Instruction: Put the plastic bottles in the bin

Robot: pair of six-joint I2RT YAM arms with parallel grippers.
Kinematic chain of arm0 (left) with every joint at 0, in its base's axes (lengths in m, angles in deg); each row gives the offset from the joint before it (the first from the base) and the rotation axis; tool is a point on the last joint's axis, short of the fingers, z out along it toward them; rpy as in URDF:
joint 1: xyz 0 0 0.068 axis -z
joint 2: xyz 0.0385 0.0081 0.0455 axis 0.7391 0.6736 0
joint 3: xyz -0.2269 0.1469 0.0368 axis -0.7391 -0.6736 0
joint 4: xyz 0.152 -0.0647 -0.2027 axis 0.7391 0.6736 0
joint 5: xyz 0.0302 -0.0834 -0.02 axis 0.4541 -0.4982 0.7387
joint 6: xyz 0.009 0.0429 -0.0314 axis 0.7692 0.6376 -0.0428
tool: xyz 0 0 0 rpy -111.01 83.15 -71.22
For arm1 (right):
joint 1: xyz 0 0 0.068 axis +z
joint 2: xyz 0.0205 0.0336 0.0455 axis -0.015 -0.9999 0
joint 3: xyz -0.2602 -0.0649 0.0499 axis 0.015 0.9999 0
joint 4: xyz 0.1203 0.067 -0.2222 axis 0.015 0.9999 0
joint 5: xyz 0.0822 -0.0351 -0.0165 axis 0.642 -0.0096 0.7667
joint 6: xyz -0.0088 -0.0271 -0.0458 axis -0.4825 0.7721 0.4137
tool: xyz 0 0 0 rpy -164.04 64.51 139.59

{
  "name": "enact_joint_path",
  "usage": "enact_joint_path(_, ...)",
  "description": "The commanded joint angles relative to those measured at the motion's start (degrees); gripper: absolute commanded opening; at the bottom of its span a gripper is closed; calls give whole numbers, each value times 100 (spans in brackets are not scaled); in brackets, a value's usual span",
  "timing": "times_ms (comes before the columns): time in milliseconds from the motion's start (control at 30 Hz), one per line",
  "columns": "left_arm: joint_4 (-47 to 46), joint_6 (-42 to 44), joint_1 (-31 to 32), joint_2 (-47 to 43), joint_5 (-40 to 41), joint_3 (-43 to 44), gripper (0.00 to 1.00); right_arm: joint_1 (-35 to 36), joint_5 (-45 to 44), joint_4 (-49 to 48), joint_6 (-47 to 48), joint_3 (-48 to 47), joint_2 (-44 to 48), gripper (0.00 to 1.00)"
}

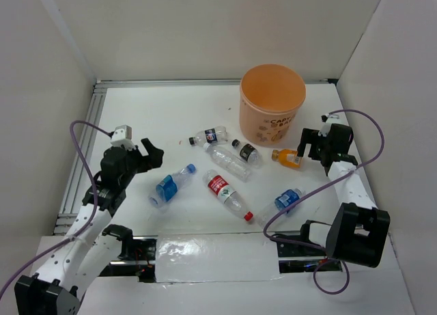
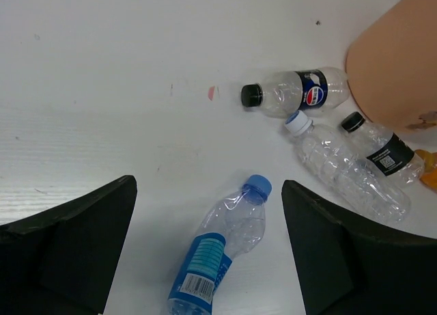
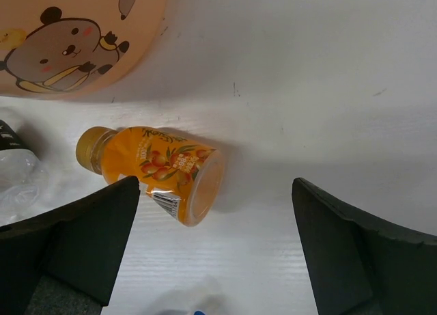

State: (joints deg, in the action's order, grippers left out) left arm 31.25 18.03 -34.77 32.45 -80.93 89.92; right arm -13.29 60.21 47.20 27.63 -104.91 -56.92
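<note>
Hovering with my left gripper spread wide over the blue-labelled bottle and my right gripper equally wide and empty above the orange bottle, I judge nothing binned yet: all seven plastic bottles lie on the table, near of the far-right bin

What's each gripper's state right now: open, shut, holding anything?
Left gripper: open, holding nothing; blue-label bottle lies loose near it.
Right gripper: open, holding nothing; orange bottle lies loose near it.
</note>
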Motion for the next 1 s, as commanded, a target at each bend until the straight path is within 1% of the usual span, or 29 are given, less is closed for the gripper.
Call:
enact_joint_path(0,43,-147,-14,224,-393,127,100,-9,-23,-125,-79,-165,128,99)
enact_joint_path(133,166,-147,47,470,-394,180,100,-61,302,6,254,-165,128,99)
enact_joint_path(233,333,-147,118,646,-228,241,100,-61,496,148,614,-218,128,99)
enact_joint_path(333,387,-147,179,804,-148,303,100,-61,662,201,668,-218,128,99)
enact_joint_path(367,387,-77,249,805,-148,364,100,-61,742,270,860,-218,128,99)
enact_joint_path(400,387,10,250,892,-148,365,100,-61,743,271,862,-218,128,99)
enact_joint_path(433,387,11,302,954,-148,434,100,-114,882,271,931,-218,128,99)
enact_joint_path(467,448,220,355,1128,-148,487,100,-114,1022,367,1132,-166,128,99)
enact_joint_path(567,606,503,521,1463,-200,786,95,-176,1629,429,1414,-113,329,99)
enact_joint_path(600,607,686,574,1716,-131,856,93,-228,1752,429,1415,-43,330,68)
enact_joint_path(633,772,775,575,1841,-130,996,91,-228,1832,429,1415,-42,330,44)
enact_joint_path(667,834,837,723,1972,18,1076,89,-228,1885,429,1415,-42,330,32)
enact_joint_path(700,835,890,724,2200,19,1146,89,-228,1885,429,1415,-42,330,31)
enact_joint_path(767,896,1039,882,2438,80,1225,89,-228,1938,429,1468,-42,330,58)
enact_joint_path(800,897,1135,882,2553,81,1226,89,-228,1990,429,1520,-42,269,68)
enact_joint_path(833,957,1232,952,2780,11,1348,89,-228,1991,429,1521,-42,268,73)
enact_joint_path(867,1010,1320,953,2887,-59,1410,91,-228,2052,429,1521,-42,268,81)
enact_joint_path(967,1212,1698,1207,3307,-332,1630,91,-228,2105,482,1573,-42,216,87)
